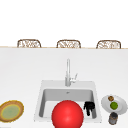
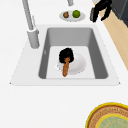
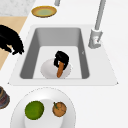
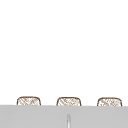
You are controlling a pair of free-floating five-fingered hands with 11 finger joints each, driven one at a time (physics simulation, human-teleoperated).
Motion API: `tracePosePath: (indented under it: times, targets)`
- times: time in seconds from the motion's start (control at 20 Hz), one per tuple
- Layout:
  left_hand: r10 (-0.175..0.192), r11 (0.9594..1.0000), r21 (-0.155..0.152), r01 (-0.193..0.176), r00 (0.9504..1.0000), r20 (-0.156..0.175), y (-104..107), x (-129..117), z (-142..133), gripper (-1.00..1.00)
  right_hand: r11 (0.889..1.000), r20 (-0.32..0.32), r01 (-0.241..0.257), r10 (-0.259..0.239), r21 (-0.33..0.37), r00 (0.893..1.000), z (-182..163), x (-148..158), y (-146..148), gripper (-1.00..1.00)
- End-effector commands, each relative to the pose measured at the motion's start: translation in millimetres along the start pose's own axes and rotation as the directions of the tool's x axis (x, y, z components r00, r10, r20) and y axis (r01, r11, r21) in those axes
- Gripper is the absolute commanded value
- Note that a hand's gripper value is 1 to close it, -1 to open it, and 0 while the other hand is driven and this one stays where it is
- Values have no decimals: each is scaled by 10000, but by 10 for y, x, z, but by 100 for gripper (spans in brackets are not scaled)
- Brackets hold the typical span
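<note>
My left hand (image 2: 66,54) is down in the sink basin, shut on the top end of an orange carrot (image 2: 65,68). The carrot points down over a white plate (image 2: 78,63) that lies on the basin floor. From the right side the same hand (image 3: 62,58), carrot (image 3: 60,70) and plate (image 3: 47,70) sit mid-basin. My right hand (image 1: 89,107) hangs idle by the sink's front right corner, fingers relaxed and pointing down, holding nothing. It appears again in the side views (image 2: 100,8) (image 3: 11,41), above the counter's front edge.
A big red ball (image 1: 67,113) covers the front middle of the sink (image 1: 40,100). The faucet (image 1: 67,72) stands behind the basin. On the right are a white plate (image 1: 121,103) with a lime (image 1: 114,105) and a brown fruit (image 1: 110,98), and a jar (image 1: 113,118). A yellow plate (image 1: 11,110) lies left.
</note>
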Motion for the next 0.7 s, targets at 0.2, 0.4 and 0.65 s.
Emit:
tracePosePath:
  times: [0.2,0.4,0.65]
  targets:
    - [-95,9997,-230,100,9997,229,389,278,34,100,10000,0,0,0,0,10000,0,0,0,0]
    - [-54,9991,-413,58,9999,92,640,454,80,100,10000,0,0,0,0,10000,0,0,0,0]
    - [128,9997,-195,-133,9996,-256,905,656,280,100,10000,0,0,0,0,10000,0,0,0,0]
